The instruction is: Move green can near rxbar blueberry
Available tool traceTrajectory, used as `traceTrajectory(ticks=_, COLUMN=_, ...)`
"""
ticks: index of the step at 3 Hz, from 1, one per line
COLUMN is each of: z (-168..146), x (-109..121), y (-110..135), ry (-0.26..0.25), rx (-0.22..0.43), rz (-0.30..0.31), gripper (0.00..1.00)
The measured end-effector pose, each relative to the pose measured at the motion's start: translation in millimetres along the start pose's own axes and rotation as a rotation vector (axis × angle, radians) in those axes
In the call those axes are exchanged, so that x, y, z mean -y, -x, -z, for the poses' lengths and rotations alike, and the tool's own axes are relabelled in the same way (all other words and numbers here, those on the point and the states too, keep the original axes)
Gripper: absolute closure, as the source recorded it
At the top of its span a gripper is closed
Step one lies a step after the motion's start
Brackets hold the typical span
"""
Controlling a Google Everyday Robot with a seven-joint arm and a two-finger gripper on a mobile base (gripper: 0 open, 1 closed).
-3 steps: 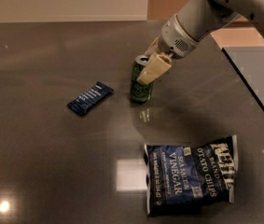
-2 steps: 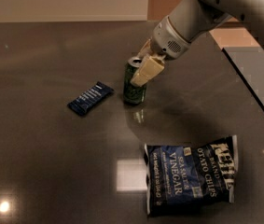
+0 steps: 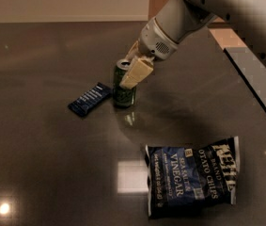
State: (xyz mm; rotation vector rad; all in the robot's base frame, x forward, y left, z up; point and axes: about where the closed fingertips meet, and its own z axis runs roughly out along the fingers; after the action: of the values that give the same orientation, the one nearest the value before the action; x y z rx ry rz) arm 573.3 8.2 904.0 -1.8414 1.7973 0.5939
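Your end effector (image 3: 127, 74) is gripping the green can (image 3: 122, 94) near its top, with the arm reaching in from 2 o'clock. The can is standing upright on the desk (image 3: 52, 164), and the rxbar blueberry (image 3: 89, 99) is lying just beside it at 9 o'clock.

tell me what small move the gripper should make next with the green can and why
Probably open the fingers and release. The gripper holds the green can near its top. The can stands upright, seemingly on the table, right beside the rxbar blueberry with little or no gap. That already looks near enough, and pushing further would likely just shove the bar.
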Motion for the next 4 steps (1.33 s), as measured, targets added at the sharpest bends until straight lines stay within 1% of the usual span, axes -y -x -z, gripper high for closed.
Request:
traceTrajectory(ticks=1, z=-7.3, x=-1.0, y=4.6, ry=0.009, rx=-0.007, rz=0.017, gripper=0.82)
traceTrajectory(ticks=3, z=-14.6, x=-2.4, y=11.2, ry=0.025, rx=-0.018, rz=0.054, gripper=0.36)
traceTrajectory(ticks=4, z=-16.5, x=-2.6, y=11.9, ry=0.027, rx=-0.018, rz=0.055, gripper=0.13)
